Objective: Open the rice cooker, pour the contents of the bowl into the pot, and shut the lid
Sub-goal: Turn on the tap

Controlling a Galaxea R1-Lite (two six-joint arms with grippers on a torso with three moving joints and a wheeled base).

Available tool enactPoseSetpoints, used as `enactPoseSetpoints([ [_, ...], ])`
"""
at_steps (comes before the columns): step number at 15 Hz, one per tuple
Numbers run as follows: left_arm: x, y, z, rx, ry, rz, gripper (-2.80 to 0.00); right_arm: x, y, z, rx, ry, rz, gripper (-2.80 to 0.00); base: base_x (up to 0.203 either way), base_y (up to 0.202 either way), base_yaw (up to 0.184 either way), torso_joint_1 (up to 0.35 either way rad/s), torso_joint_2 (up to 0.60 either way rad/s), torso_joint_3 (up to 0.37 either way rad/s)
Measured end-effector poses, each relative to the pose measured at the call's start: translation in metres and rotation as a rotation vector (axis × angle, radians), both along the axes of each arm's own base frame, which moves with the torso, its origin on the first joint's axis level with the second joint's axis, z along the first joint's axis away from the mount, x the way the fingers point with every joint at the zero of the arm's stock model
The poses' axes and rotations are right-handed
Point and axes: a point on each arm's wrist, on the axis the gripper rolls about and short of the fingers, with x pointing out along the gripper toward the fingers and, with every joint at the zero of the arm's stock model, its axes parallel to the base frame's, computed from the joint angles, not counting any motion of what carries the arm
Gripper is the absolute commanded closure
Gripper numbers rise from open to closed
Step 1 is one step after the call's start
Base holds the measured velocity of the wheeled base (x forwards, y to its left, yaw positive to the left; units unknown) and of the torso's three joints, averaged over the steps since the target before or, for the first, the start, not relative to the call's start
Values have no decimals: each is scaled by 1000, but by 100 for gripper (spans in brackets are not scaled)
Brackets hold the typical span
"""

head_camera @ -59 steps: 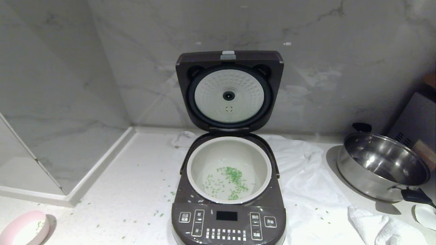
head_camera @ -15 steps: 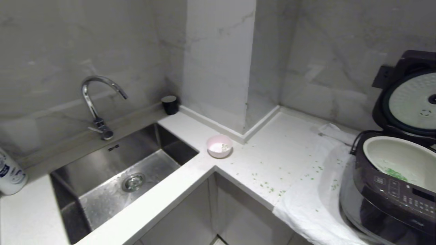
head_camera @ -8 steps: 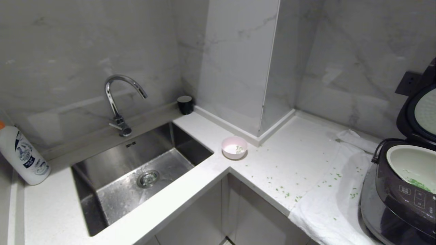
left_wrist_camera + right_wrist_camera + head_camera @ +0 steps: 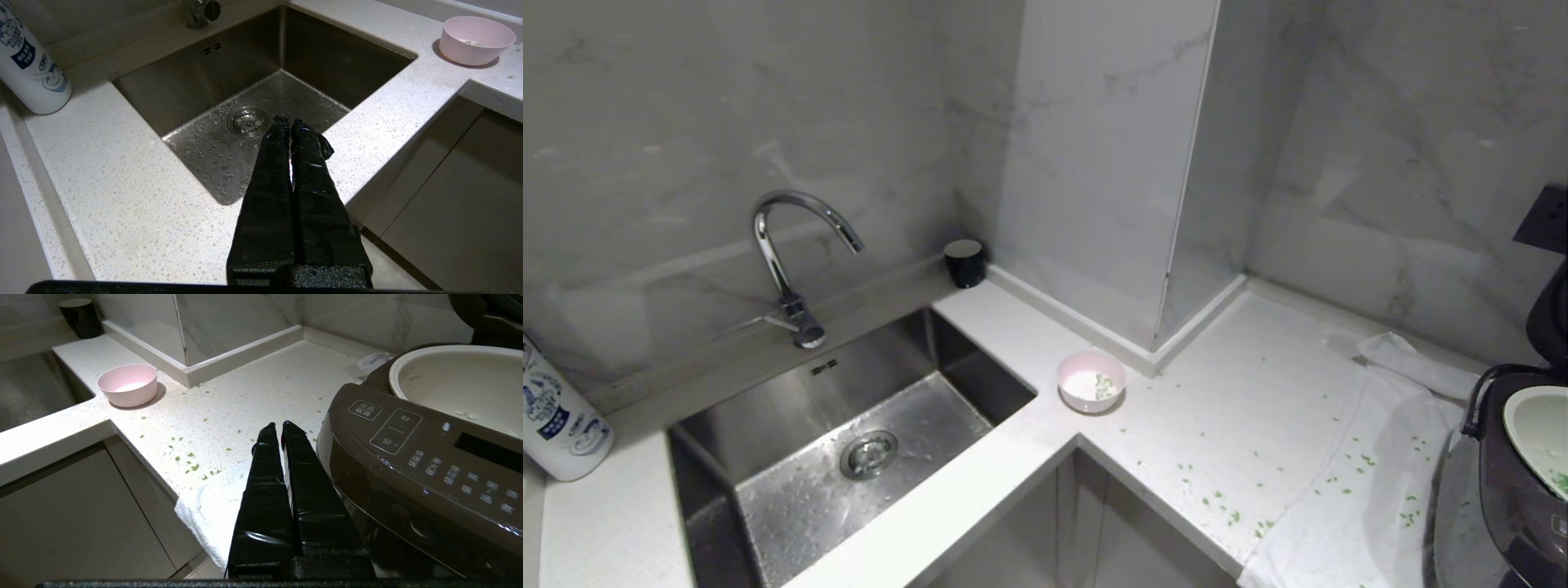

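Counter [image 4: 1258,392] bowl [image 4: 1092,380]; wrist views alone show closed tools.

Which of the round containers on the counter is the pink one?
The bowl, small and pale pink, near the sink corner. The black cup by the wall and the off-white pot aren't.

Pink bowl [image 4: 1092,380] upright on counter; rice cooker [image 4: 412,457] open, well apart.

Brushed steel sink [image 4: 792,425], glossy chrome faucet [image 4: 792,245], speckled stone countertop [image 4: 1241,392], white terry towel [image 4: 1347,506], glossy marble wall [image 4: 727,122]
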Motion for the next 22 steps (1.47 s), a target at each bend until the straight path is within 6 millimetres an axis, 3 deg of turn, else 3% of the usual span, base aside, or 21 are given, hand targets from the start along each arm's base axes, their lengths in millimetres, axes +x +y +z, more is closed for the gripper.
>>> enactPoseSetpoints([
  [5,-1,1,6,11,-7,52,0,0,0,0,1,0,0,0,0,0,0,0,0,0],
  [8,2,1,44,-27,-39,62,0,0,0,0,2,0,-1,0,0,0,0,0,0,0],
  [10,19,1,79,-45,-43,65,0,0,0,0,1,0,0,0,0,0,0,0,0,0],
  [13,67,1,123,-67,-11,68,0,0,0,0,2,0,0,0,0,0,0,0,0,0],
  [16,134,2,154,-130,54,84,0,0,0,0,1,0,0,0,0,0,0,0,0,0],
  [19,210,1,155,-217,177,151,0,0,0,0,2,0,0,0,0,0,0,0,0,0],
  [22,283,-3,133,-270,291,302,0,0,0,0,2,0,0,0,0,0,0,0,0,0],
])
